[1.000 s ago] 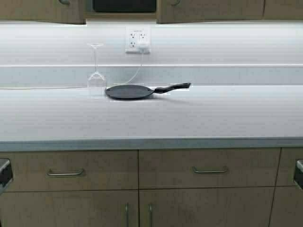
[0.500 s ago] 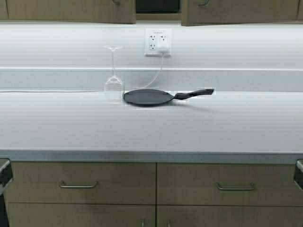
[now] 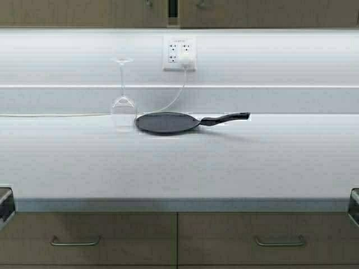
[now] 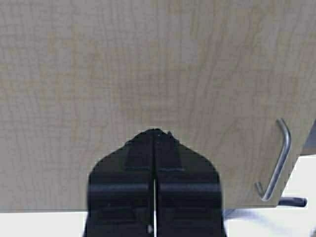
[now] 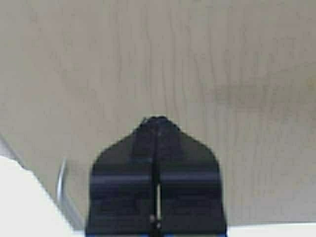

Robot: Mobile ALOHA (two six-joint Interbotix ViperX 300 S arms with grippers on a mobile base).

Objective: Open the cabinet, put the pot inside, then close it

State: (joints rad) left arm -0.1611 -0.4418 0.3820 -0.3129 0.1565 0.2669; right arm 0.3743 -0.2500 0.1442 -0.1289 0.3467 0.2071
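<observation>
The cabinet (image 3: 84, 14) shows only as the lower edge of its tan doors along the top of the high view, with a narrow dark gap (image 3: 173, 8) between them. In the left wrist view my left gripper (image 4: 155, 133) is shut and empty, facing a tan door (image 4: 148, 64) with a curved silver handle (image 4: 276, 163). The right gripper (image 5: 158, 121) is shut and empty too, before the other door (image 5: 197, 59) and its handle (image 5: 61, 187). Both arms sit low at the high view's side edges. The pot is out of view.
A flat black frying pan (image 3: 165, 123) lies on the white countertop (image 3: 179, 162), its handle pointing right. An upturned wine glass (image 3: 123, 103) stands just left of it. A wall outlet (image 3: 179, 54) with a plugged cord sits behind. Base drawers (image 3: 90, 238) run below the counter's front edge.
The robot has driven toward the counter: the whole scene has slid down in the high view. Less of the gap between the cabinet doors shows at the top. Both arms stay parked.
</observation>
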